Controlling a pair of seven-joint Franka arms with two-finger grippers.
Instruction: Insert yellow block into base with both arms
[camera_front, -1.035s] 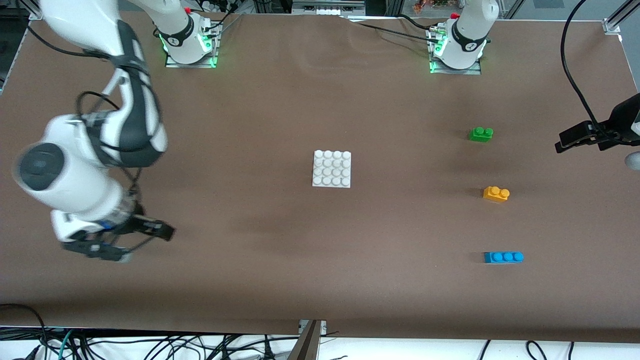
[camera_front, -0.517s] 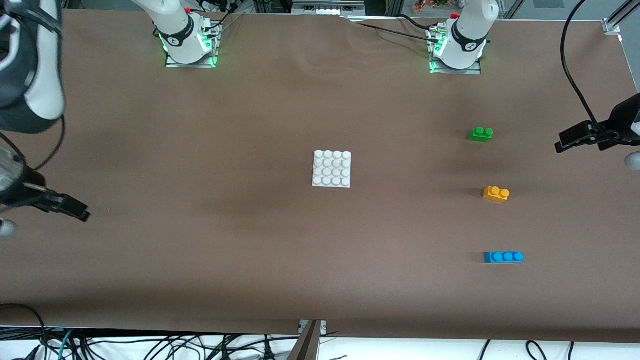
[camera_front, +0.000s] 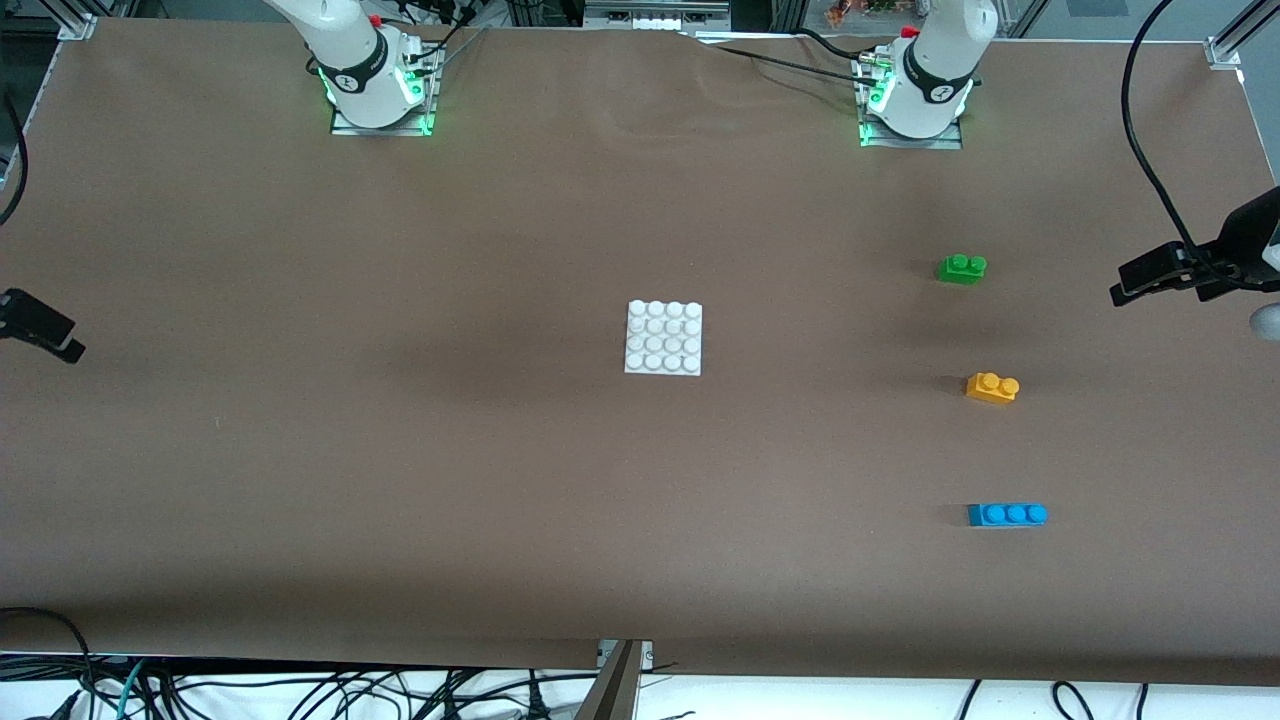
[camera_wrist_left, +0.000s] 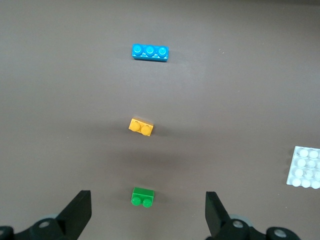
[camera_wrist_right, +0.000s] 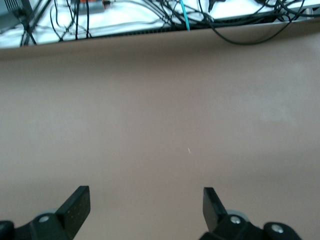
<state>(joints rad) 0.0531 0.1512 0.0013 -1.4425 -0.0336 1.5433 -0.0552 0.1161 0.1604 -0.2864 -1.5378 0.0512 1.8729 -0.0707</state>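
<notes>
yellow block (camera_front: 992, 388): two round studs | base (camera_front: 664, 338): square, studded

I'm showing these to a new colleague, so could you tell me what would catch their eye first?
Three bright bricks in a line toward the left arm's end of the table: green brick farthest from the front camera, yellow block in the middle, blue brick nearest. The white base sits mid-table. The left gripper and the right gripper are open, holding nothing.
</notes>
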